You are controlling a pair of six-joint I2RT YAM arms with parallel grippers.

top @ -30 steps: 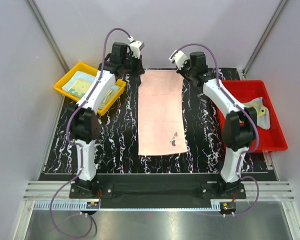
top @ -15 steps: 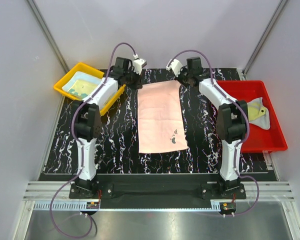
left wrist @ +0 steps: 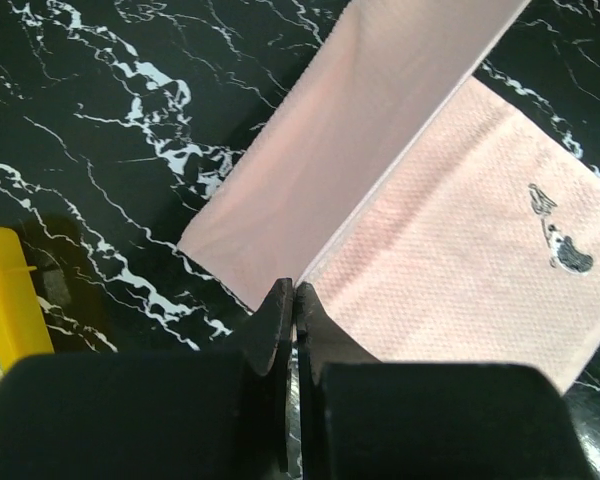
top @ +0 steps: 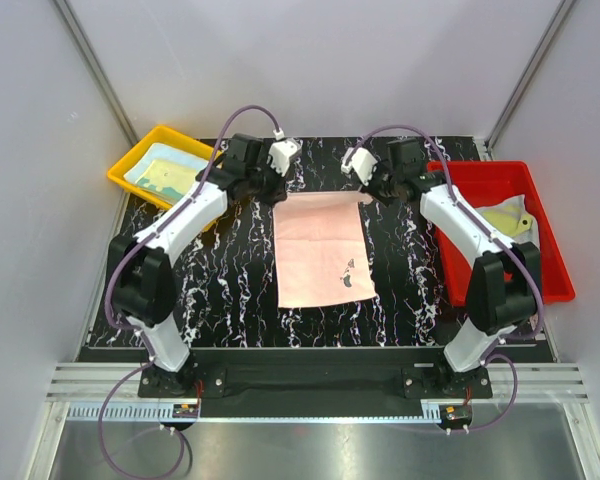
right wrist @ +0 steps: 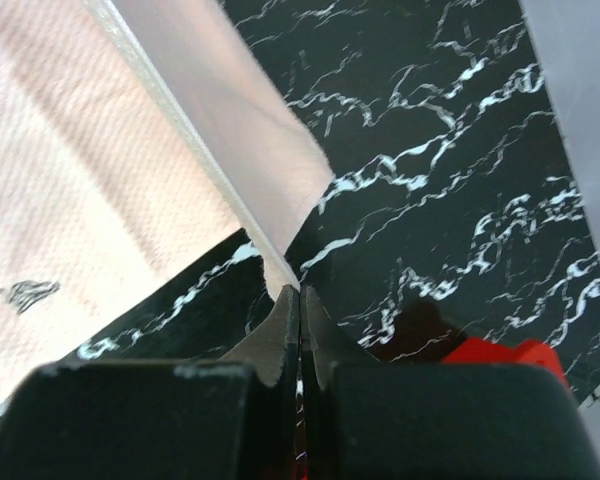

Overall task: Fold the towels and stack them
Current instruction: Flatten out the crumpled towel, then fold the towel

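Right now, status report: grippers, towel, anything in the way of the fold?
Left gripper, right gripper shut on far corners of pink towel. Far edge lifted, near half flat. Nothing in the way; yellow tray, red tray sit aside.

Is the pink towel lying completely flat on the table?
No, the left gripper and right gripper hold far corners of the pink towel raised above the table.

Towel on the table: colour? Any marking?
Pale pink towel, small dark grey motif near one corner. Best in the left wrist view.
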